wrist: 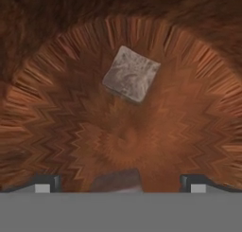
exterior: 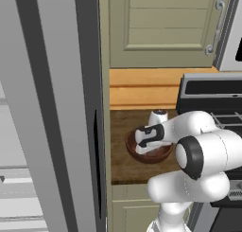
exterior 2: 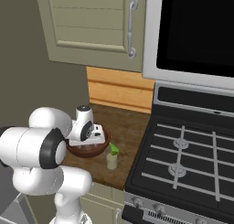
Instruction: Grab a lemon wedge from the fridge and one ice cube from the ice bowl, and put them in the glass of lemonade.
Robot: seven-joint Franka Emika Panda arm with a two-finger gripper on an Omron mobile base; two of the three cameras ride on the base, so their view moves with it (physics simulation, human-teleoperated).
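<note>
Fingers (wrist: 120,183) are being held spread wide, empty, above the ice bowl (wrist: 56,131); one ice cube (wrist: 131,74) is lying ahead, another cube (wrist: 116,181) between the tips. Descent should be centred on one cube only. Right base view: the lemon wedge (exterior 2: 113,149) is already resting in the glass of lemonade (exterior 2: 111,161) on the table (exterior 2: 132,127). Left base view: the fridge (exterior: 47,108) is being shown, the glass hidden.

The gripper (wrist: 121,182) hangs spread wide inside the ice bowl (wrist: 198,131), whose rim rings it. One ice cube (wrist: 131,74) lies ahead with bare bowl floor all around it; another cube (wrist: 116,180) sits between the fingertips.
</note>
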